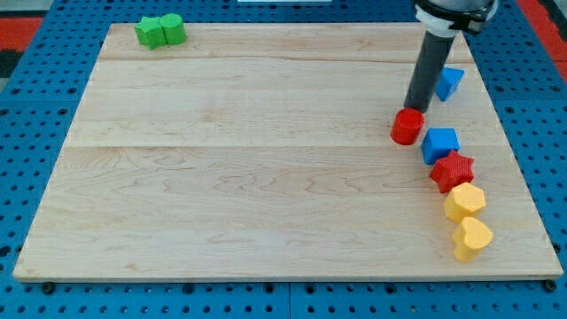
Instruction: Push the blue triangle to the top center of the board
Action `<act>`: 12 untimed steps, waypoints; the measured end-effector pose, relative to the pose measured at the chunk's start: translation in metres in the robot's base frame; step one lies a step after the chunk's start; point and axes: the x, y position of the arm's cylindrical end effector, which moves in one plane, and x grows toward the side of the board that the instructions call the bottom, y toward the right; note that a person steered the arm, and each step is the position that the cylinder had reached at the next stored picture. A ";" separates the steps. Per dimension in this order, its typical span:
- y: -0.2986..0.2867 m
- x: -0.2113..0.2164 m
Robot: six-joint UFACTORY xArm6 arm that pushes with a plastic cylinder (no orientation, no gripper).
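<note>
The blue triangle (449, 82) lies near the view's upper right of the wooden board (266, 151), partly hidden behind my dark rod. My tip (414, 108) rests on the board just left of and below the triangle. It is right behind the red cylinder (407, 127); I cannot tell if it touches it.
A blue cube (440, 144), a red star (453, 170), a yellow hexagon (465, 202) and a yellow heart (472, 237) run down the view's right side. Two green blocks (160, 31) sit at the top left corner. The board lies on a blue pegboard (27, 115).
</note>
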 end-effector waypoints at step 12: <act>-0.050 -0.092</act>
